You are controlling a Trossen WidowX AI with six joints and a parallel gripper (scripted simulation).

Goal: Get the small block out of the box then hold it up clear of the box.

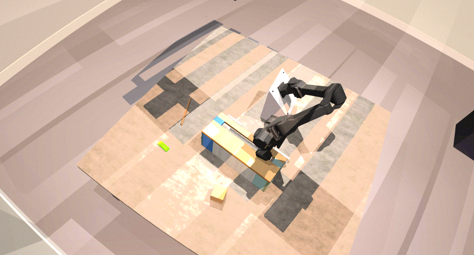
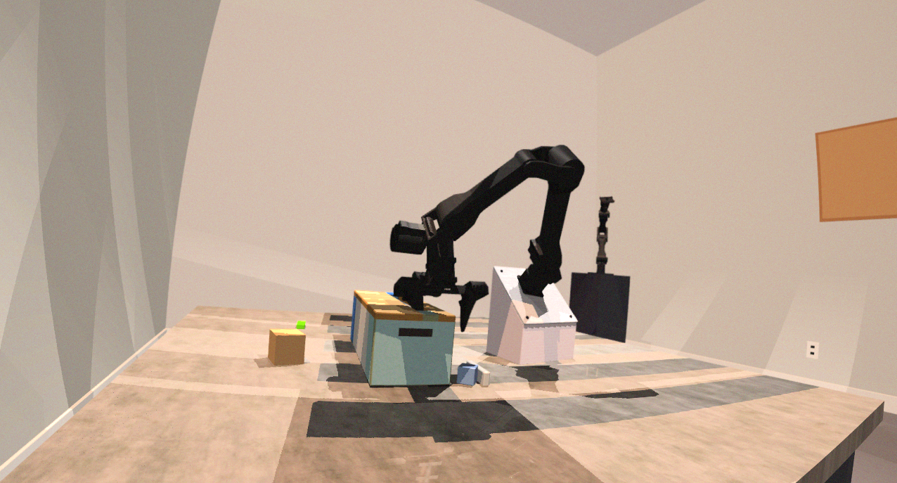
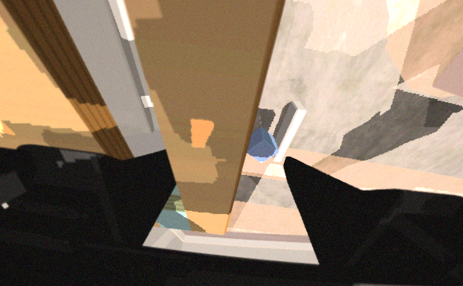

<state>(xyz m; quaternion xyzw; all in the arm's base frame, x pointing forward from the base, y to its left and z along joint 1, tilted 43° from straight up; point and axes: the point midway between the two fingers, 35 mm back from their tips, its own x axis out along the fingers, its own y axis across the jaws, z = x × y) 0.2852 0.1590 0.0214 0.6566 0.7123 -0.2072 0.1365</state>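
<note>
The small blue block (image 2: 465, 374) (image 3: 261, 144) lies on the table outside the box, beside its robot-side wall near the teal end, next to a low white strip (image 2: 483, 375) (image 3: 290, 133). In the top view I cannot make it out. The box (image 1: 228, 144) (image 2: 410, 354) (image 3: 201, 80) stands upright, with an orange top, a long slot, a teal end and a blue end. My gripper (image 1: 273, 150) (image 2: 437, 318) (image 3: 237, 155) is open and empty. One finger reaches into the slot, its tip hidden; the other hangs outside, above the block's level. The top's rear strip lies between them.
An orange cube (image 1: 218, 193) (image 2: 286, 347) and a green block (image 1: 163, 146) (image 2: 301, 324) lie on the clear-front side. A thin orange stick (image 1: 185, 111) lies beyond the blue end. The white arm stand (image 1: 276, 97) (image 2: 548, 342) is behind the box. Another white strip (image 1: 234, 120) lies along the box's rear.
</note>
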